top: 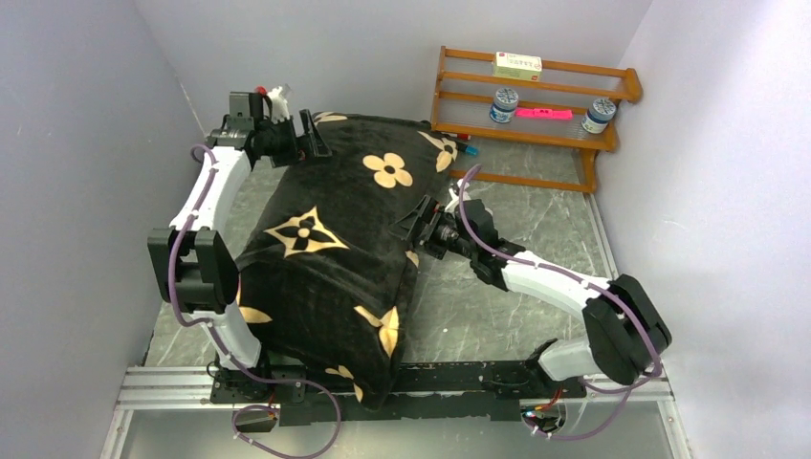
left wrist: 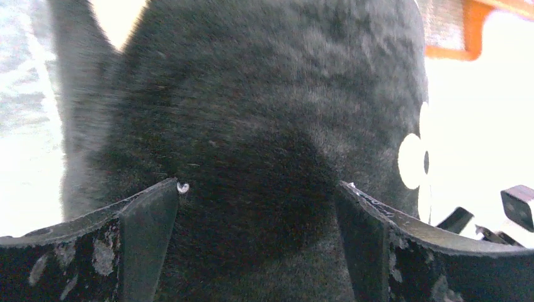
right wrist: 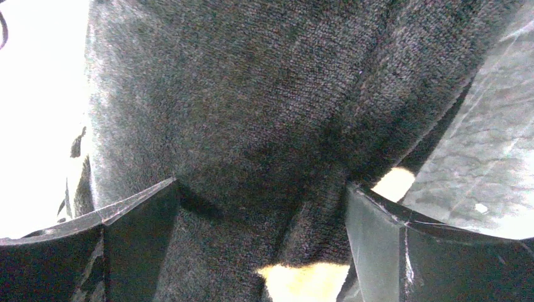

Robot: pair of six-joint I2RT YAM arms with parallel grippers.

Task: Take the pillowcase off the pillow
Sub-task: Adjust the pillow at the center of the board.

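Observation:
The black plush pillowcase (top: 325,249) with tan flower and star prints lies diagonally across the table, from the far left to the near edge, bulging over what it covers. The white pillow is hidden inside it. My left gripper (top: 308,136) is at the far left corner of the pillowcase. In the left wrist view its jaws (left wrist: 258,189) stand wide apart with black fabric (left wrist: 252,113) bulging between them. My right gripper (top: 413,222) is at the right edge of the pillowcase. It (right wrist: 261,185) is also open, with folded fabric (right wrist: 252,94) between the fingers.
A wooden rack (top: 536,96) stands at the back right with two jars, a box and a pink item. Grey marble tabletop (top: 516,210) shows to the right of the pillowcase. Plain walls close in on the left, back and right.

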